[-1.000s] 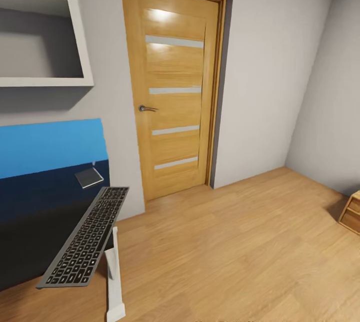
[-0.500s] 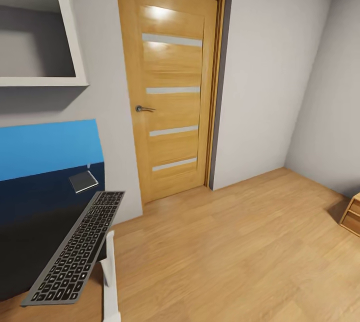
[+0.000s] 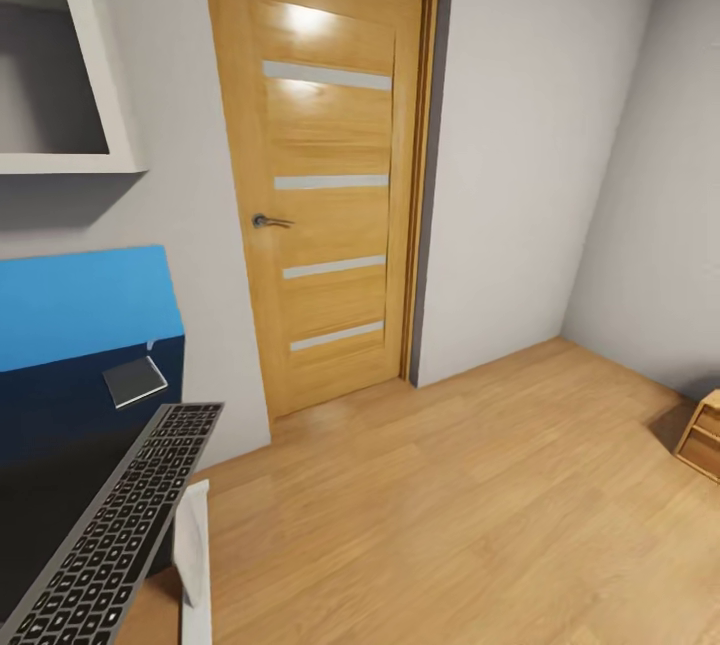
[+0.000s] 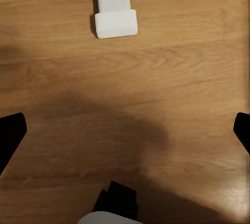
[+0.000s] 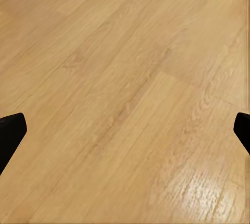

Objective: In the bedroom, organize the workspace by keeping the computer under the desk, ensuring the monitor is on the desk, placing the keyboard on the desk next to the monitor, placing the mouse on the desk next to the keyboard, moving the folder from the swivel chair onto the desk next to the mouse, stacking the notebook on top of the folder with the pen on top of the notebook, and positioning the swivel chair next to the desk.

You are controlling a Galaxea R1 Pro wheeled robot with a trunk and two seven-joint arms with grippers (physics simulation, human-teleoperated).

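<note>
Bedroom corner: desk end at left, door ahead, bare plank floor.

Glossy black desk (image 3: 50, 445) w/ blue back panel sits near left; slim silver-grey keyboard w/ black keys (image 3: 110, 525) lies along its right edge, end past the near corner. Small dark grey notebook (image 3: 134, 381) farther back by the panel. White desk leg (image 3: 193, 555) below. Wooden door w/ 4 frosted strips (image 3: 325, 175) shut, far centre. Light wood dresser corner (image 3: 702, 440) at right. Left gripper (image 4: 125, 130) and right gripper (image 5: 125, 130): fingertips wide apart, nothing between, over floor.
</note>
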